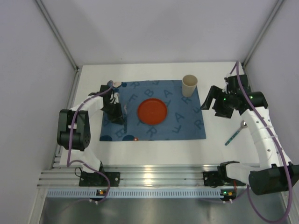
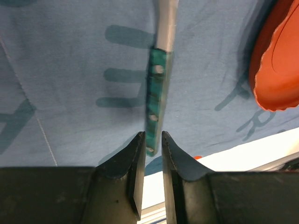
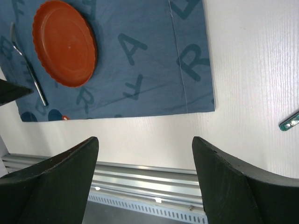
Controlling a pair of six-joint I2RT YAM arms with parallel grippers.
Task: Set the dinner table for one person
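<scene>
Left end effector [image 2: 153,142], low over placemat [image 2: 70,56], releases utensil [image 2: 156,88].

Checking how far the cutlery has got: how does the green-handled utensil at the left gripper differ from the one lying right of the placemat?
The left utensil lies on the blue placemat beside the orange plate; the right utensil lies on the bare table, off the placemat. The left utensil's handle end is loose between the left gripper's opening fingers; the right utensil is free, the right gripper open and apart from it. Both have green handles.
</scene>
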